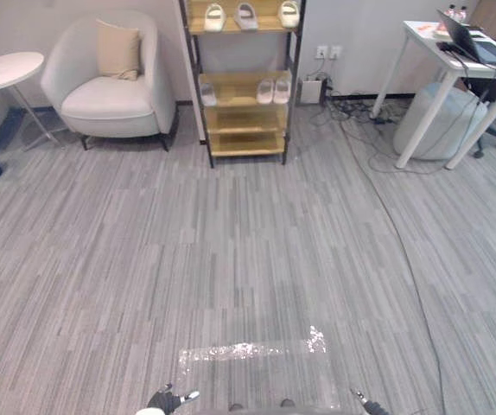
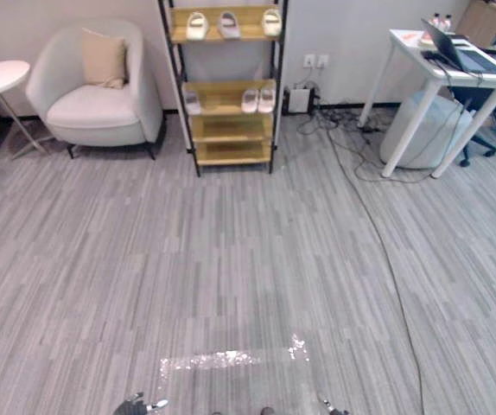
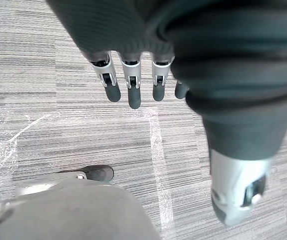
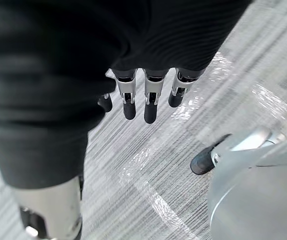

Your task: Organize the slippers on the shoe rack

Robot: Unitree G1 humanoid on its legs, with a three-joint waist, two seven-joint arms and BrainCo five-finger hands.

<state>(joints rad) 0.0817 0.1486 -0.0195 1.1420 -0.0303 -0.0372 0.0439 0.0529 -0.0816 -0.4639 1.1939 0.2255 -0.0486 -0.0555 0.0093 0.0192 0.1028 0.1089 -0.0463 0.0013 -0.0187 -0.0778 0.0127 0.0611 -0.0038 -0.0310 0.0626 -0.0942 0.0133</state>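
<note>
Six pale slippers (image 1: 245,15) on wooden shoe rack (image 1: 246,143) (across carpet (image 1: 248,259) from us); our left hand (image 3: 128,85), right hand (image 4: 151,97) hang straight-fingered, empty.

Grey striped carpet (image 1: 231,242) w/ tape marks (image 1: 248,350); pale wall (image 1: 360,22) behind; white armchair (image 1: 110,99) + round table (image 1: 6,69) left, white desk (image 1: 455,65) w/ laptop (image 1: 477,43) right
</note>
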